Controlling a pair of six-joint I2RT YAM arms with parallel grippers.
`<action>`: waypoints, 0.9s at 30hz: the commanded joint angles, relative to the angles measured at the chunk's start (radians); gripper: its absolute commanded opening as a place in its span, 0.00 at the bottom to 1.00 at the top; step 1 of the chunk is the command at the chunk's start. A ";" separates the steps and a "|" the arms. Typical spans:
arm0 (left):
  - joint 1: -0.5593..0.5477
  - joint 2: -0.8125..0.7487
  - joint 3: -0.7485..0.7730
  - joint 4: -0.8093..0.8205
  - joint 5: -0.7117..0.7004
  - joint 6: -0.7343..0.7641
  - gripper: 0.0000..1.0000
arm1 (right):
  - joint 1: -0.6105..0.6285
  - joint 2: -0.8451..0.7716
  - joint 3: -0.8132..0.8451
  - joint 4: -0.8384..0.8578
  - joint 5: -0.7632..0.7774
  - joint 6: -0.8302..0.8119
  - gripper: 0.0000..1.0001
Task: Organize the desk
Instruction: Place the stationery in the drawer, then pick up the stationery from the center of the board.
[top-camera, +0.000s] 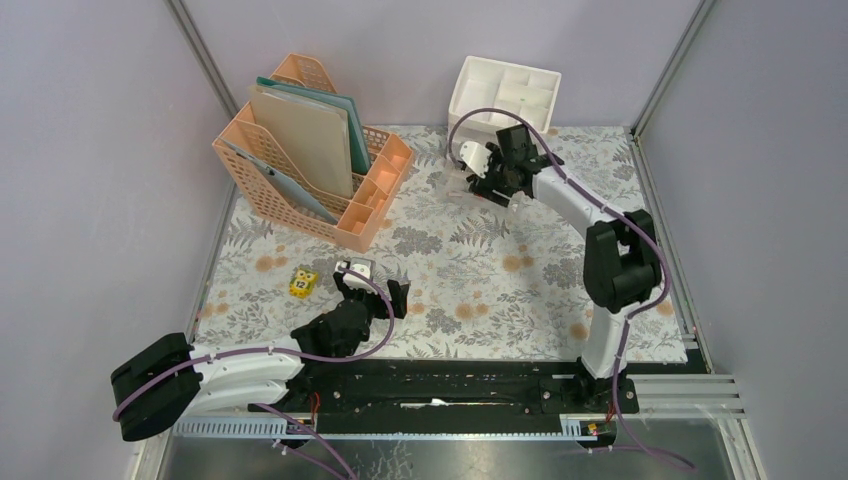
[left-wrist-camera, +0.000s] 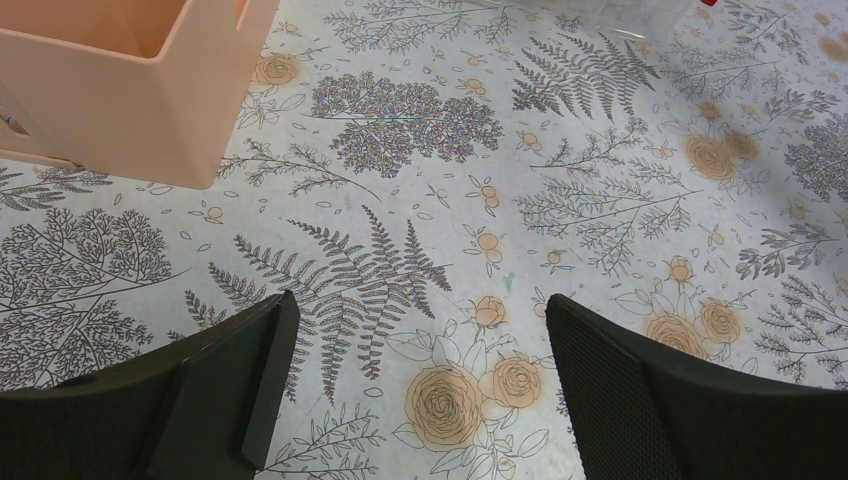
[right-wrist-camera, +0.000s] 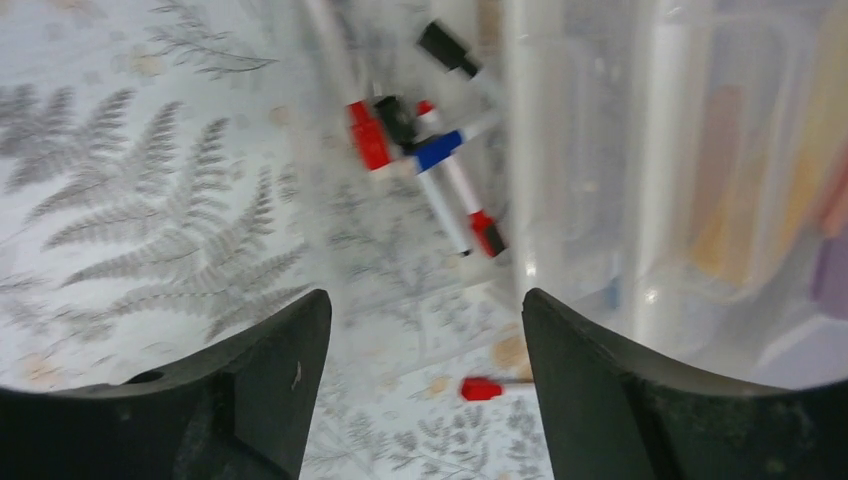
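Peach file rack holding folders upright, small yellow cube lying near it. White compartment box sitting at the back. Markers lying inside a clear plastic drawer, with one outside it; view is blurring.

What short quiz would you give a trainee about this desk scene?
1. True or false: the left claw is shut.
2. Where is the yellow cube relative to the peach file rack? A) inside it B) on the desk in front of it C) on top of it
3. Which claw is nearer the white drawer unit?

Key: 1. False; it is open with only cloth between its fingers. 2. B. 3. The right claw.
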 joint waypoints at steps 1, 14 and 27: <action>0.002 -0.018 -0.014 0.043 -0.026 0.005 0.99 | 0.005 -0.199 -0.097 -0.008 -0.166 0.131 0.80; 0.001 -0.042 -0.028 0.046 -0.025 0.005 0.99 | -0.246 -0.422 -0.303 -0.001 -0.495 0.441 1.00; 0.002 -0.051 -0.034 0.050 -0.025 0.005 0.99 | -0.479 -0.218 -0.247 0.198 -0.175 0.851 1.00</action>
